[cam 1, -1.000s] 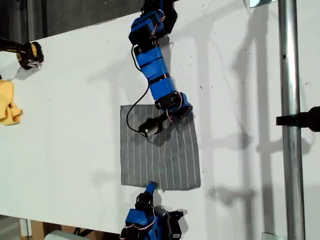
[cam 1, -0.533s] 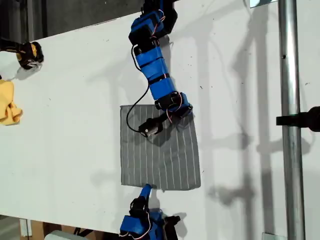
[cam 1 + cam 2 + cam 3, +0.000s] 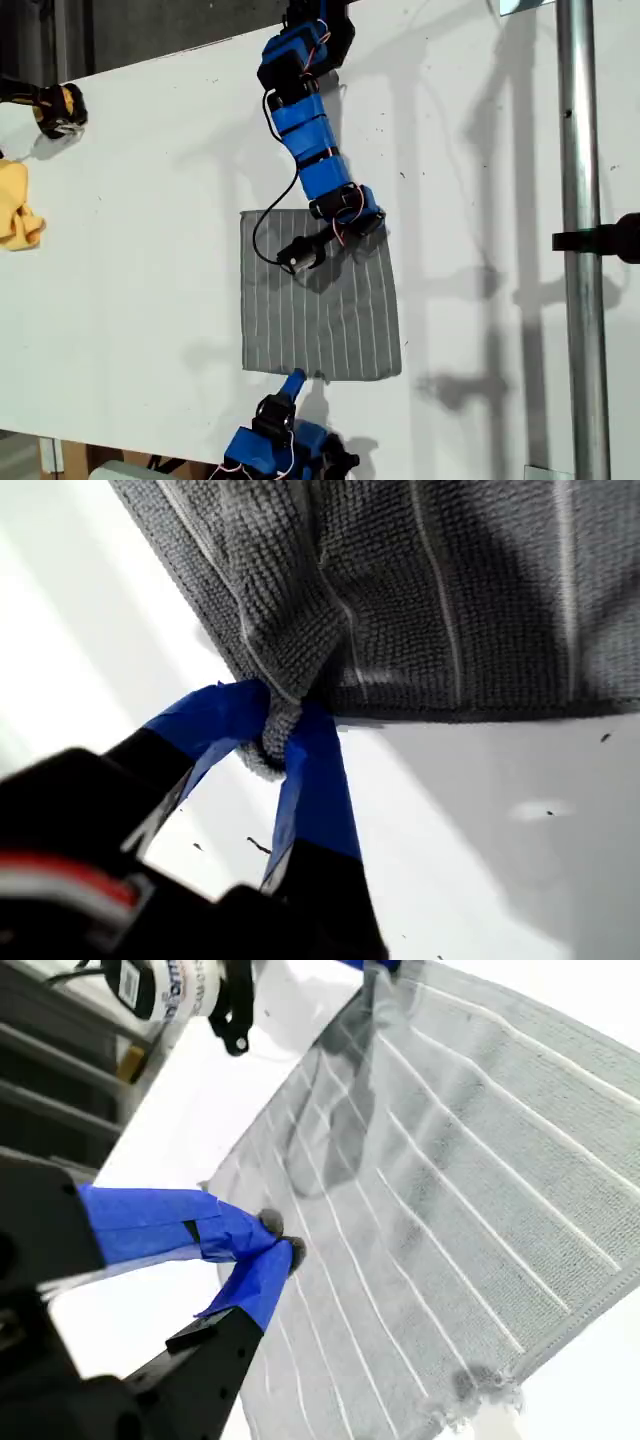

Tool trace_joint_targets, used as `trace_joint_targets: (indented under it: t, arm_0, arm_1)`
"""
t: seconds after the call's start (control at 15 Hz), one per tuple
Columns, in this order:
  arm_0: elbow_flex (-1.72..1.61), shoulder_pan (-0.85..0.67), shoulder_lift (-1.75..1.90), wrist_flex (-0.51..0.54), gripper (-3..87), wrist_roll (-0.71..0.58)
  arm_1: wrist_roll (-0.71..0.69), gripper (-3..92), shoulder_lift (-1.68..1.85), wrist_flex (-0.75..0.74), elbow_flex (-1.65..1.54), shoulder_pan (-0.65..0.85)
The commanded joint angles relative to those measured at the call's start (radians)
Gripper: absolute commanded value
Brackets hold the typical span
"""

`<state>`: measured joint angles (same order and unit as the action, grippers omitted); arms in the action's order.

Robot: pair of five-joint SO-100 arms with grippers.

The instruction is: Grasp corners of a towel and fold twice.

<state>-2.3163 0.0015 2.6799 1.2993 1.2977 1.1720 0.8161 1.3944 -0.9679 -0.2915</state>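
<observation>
The grey striped towel (image 3: 320, 300) lies flat on the white table (image 3: 130, 250). My first gripper (image 3: 293, 379) reaches it from the exterior view's bottom and is shut on the towel's near edge. In the first wrist view a small bunch of towel (image 3: 450, 600) is pinched between the blue fingers of that gripper (image 3: 280, 730). My second gripper (image 3: 298, 257) comes from the exterior view's top and sits over the towel's far part. Its blue tips (image 3: 280, 1240) are shut together and hang above the towel (image 3: 480, 1160), which stays flat there. No cloth shows between them.
A small yellow cloth (image 3: 15, 205) lies at the exterior view's left edge, with a black and yellow object (image 3: 55, 105) above it. A metal pole (image 3: 580, 240) runs down the exterior view's right side. The table's near edge is just behind the first arm.
The first arm has shifted slightly toward the exterior view's lower left, still holding the towel's edge. The second arm and the towel look unchanged.
</observation>
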Motion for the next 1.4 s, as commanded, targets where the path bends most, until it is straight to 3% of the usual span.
trace_joint_targets:
  t: [0.0, 0.53, 0.93, 1.07, 1.2, 1.27, 1.33]
  arm_0:
    - [0.207, 0.077, -0.181, -0.008, -2.0, -0.071]
    - [0.604, 0.287, -0.551, 0.169, -2.0, -0.287]
    - [0.643, 0.359, -0.594, 0.21, -1.8, -0.321]
    - [0.644, 0.399, -0.592, 0.21, 14.8, -0.324]
    - [0.629, 0.436, -0.597, 0.198, 20.9, -0.328]
    - [0.62, 0.442, -0.604, 0.196, 28.8, -0.327]
    - [0.611, 0.442, -0.607, 0.199, 28.8, -0.322]
  arm_1:
    - [-0.002, -0.2, 0.015, -0.008, 0.02, 0.02]
    - [-0.014, -0.2, 0.018, 0.0, 0.017, 0.029]
    - [-0.017, -0.2, 0.021, 0.005, 0.015, 0.029]
    - [-0.017, -0.2, 0.021, 0.006, 0.014, 0.029]
    - [-0.017, -0.2, 0.021, 0.006, 0.014, 0.026]
    - [-0.017, -0.2, 0.021, 0.006, 0.014, 0.026]
    - [-0.017, -0.2, 0.021, 0.005, 0.014, 0.025]
